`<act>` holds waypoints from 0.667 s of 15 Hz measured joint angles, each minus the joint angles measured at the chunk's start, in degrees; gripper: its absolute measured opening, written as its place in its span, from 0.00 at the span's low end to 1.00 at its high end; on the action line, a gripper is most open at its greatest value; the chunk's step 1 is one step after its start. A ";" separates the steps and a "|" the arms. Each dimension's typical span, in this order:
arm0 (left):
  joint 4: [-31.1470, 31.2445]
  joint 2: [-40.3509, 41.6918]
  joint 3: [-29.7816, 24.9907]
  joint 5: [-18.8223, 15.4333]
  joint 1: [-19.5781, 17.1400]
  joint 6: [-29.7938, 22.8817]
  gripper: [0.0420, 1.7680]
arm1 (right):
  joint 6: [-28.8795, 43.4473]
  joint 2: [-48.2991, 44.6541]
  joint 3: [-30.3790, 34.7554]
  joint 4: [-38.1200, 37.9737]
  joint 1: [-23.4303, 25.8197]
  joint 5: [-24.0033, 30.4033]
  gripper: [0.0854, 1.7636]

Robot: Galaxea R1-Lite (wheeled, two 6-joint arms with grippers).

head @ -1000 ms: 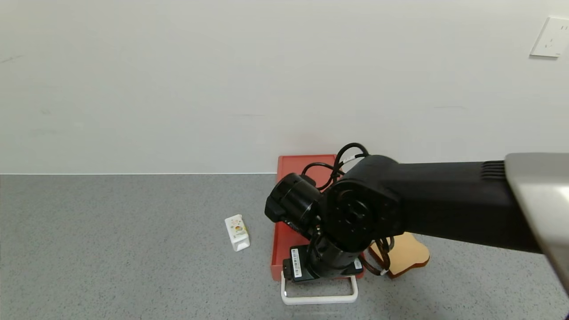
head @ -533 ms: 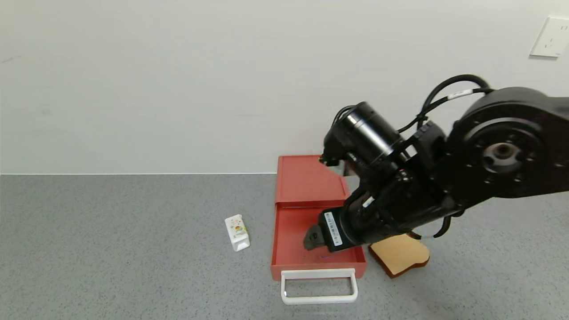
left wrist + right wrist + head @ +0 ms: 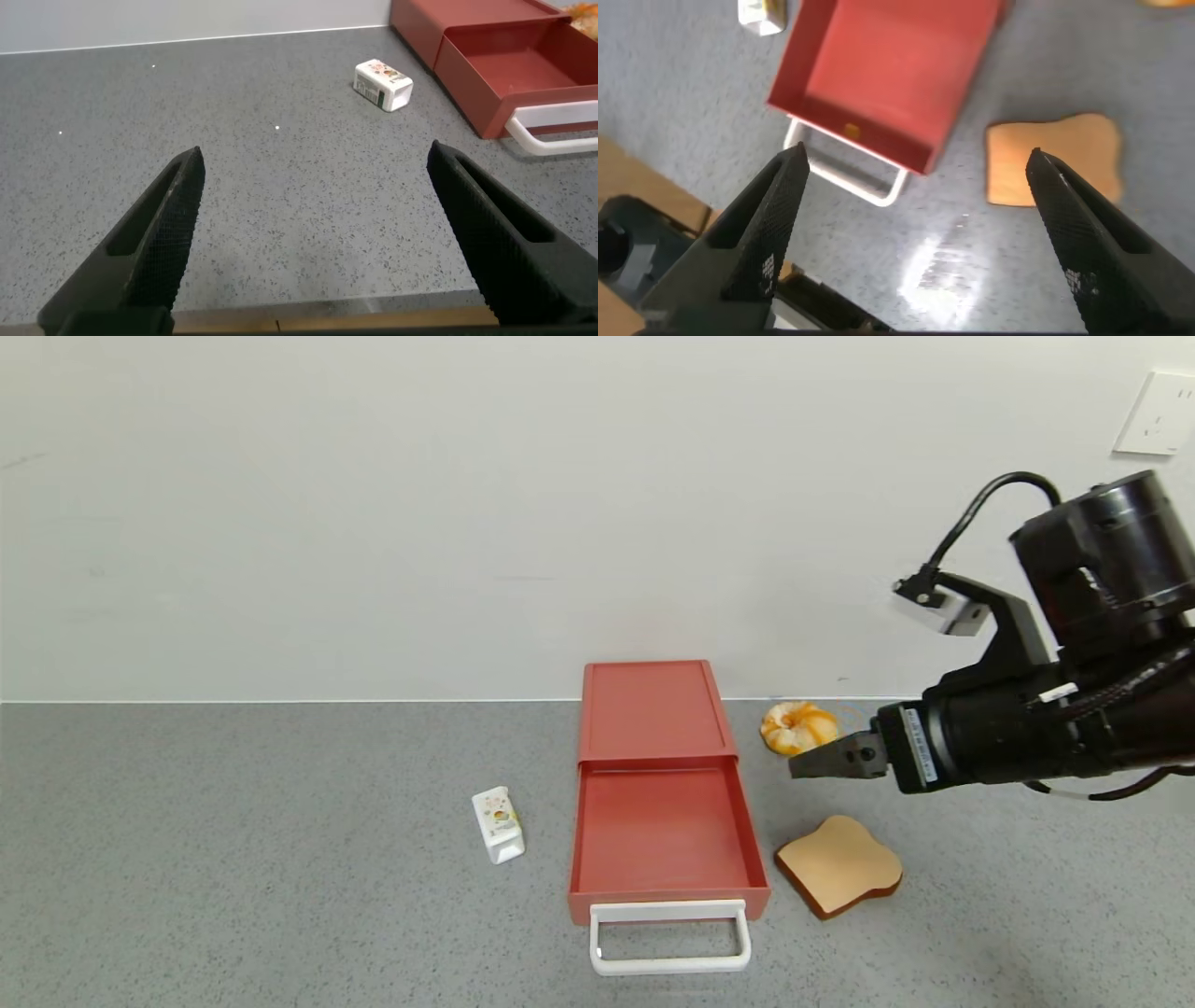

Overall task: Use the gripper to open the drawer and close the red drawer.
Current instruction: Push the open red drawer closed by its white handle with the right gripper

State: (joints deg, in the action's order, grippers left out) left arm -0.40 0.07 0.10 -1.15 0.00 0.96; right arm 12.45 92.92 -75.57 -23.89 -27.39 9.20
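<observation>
The terracotta-red drawer [image 3: 665,835] stands pulled out of its red housing [image 3: 651,709], its tray bare, its white loop handle [image 3: 670,940] toward me. My right gripper [image 3: 810,764] hovers open and empty above the table right of the drawer, near a round bun [image 3: 795,726]. In the right wrist view the gripper [image 3: 917,154] looks down on the drawer [image 3: 887,70], its handle [image 3: 845,175] and the toast [image 3: 1052,170]. My left gripper [image 3: 316,154] is open and empty, well above the table near its front edge, far from the drawer [image 3: 509,70].
A toast slice [image 3: 839,865] lies right of the drawer front. A small white carton [image 3: 498,823] lies left of the drawer, also seen in the left wrist view [image 3: 383,84]. The white wall stands just behind the housing.
My right arm has lifted off the drawer front and swung up and to the right, uncovering the tray and the bun. The drawer has stayed pulled out.
</observation>
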 joint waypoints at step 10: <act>0.00 0.00 0.00 0.02 0.00 -0.26 0.97 | -6.96 -13.97 22.15 19.24 17.42 10.28 0.97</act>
State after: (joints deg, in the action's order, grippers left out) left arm -0.40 0.07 0.10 -1.12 0.00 0.71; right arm 5.49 78.95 -53.42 -4.66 -9.97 19.48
